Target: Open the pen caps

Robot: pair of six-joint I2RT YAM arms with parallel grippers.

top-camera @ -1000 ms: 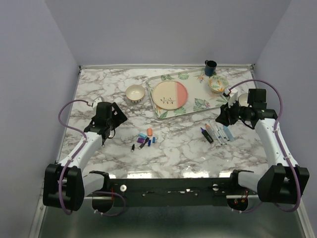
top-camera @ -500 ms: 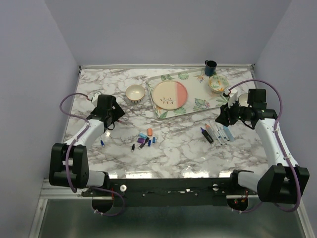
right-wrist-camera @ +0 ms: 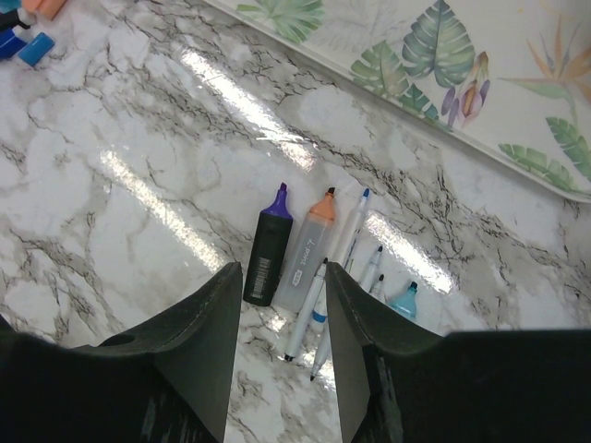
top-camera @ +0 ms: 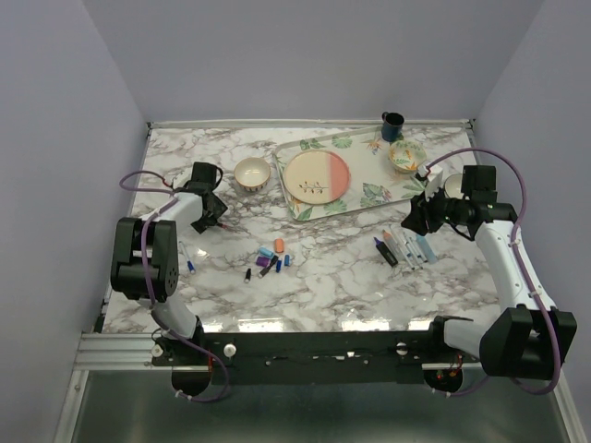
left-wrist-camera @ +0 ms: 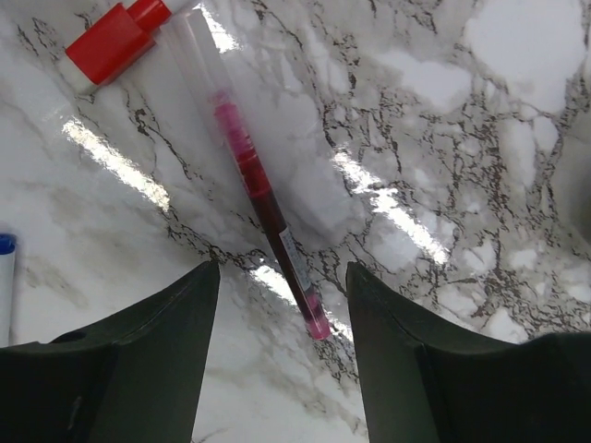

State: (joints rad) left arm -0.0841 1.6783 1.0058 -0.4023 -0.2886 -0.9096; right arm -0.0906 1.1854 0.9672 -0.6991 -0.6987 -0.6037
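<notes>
A red pen [left-wrist-camera: 263,198] with a clear barrel and a red cap [left-wrist-camera: 111,39] beside it lies on the marble. Its tail end reaches between the fingers of my left gripper [left-wrist-camera: 282,272], which is open and touches nothing. A blue-tipped pen [left-wrist-camera: 5,277] shows at the left edge. Loose pen caps [top-camera: 271,257] lie in a cluster mid-table. My left gripper [top-camera: 213,216] hovers left of them. Several uncapped pens [right-wrist-camera: 309,251] lie in a row under my right gripper [right-wrist-camera: 282,277], which is open and empty. It is also in the top view [top-camera: 417,214].
A floral tray [top-camera: 369,196] with a pink and cream plate [top-camera: 316,177] sits at the back. A cream bowl [top-camera: 251,173] stands left of it, with a patterned bowl [top-camera: 406,155] and a dark mug [top-camera: 392,122] at the back right. A small blue pen [top-camera: 189,265] lies near the left arm.
The left arm has moved lower, uncovering the small blue pen on the table. Its jaws have narrowed. The right arm has not moved.
</notes>
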